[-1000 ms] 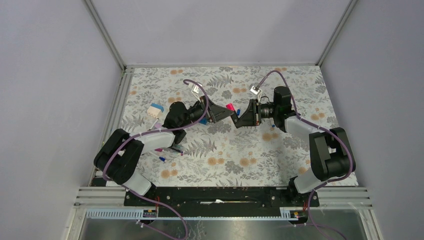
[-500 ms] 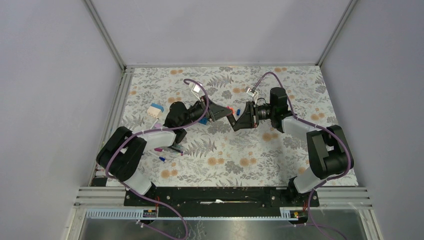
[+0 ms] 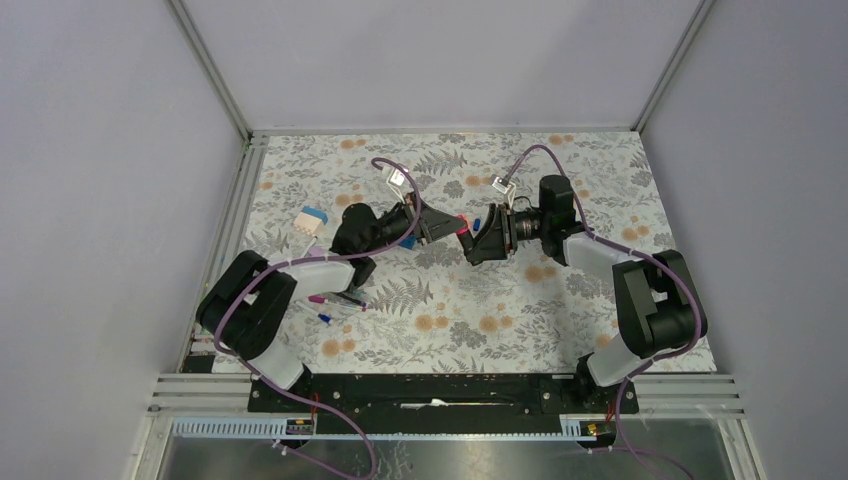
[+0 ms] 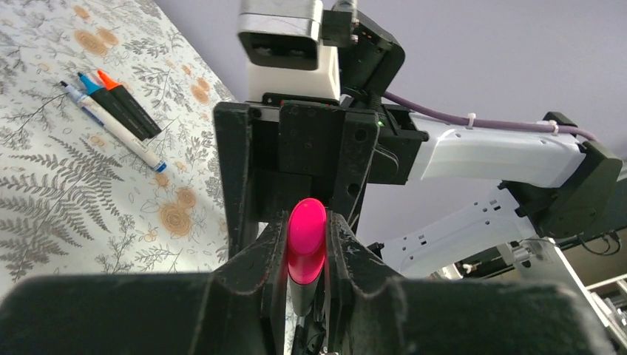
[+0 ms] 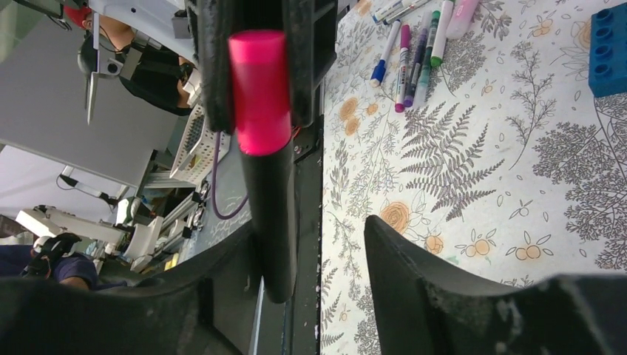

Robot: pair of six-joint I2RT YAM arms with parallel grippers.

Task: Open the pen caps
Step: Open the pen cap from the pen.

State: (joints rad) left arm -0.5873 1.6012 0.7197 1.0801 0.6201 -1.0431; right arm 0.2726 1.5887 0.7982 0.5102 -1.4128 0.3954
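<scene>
A highlighter with a pink cap (image 5: pixel 259 89) and a dark barrel (image 5: pixel 272 214) hangs in the air between my two grippers, above the middle of the table. My left gripper (image 4: pixel 305 229) is shut on the pink cap (image 4: pixel 306 237), one finger on each side. My right gripper (image 5: pixel 318 244) stands open. The barrel's end lies against one of its fingers, and a wide gap separates it from the other finger (image 5: pixel 414 274). From above, the pink cap (image 3: pixel 461 222) shows where the left gripper (image 3: pixel 455 228) and right gripper (image 3: pixel 478 238) meet.
Several pens (image 5: pixel 414 59) lie together on the floral cloth, left of centre in the top view (image 3: pixel 335 303). A blue-and-white block (image 3: pixel 313 220) sits beside the left arm. Three uncapped pens (image 4: pixel 111 111) lie farther back on the cloth.
My left gripper has shut on the pink cap. My right gripper has opened off the barrel. Both wrists have drawn slightly closer together.
</scene>
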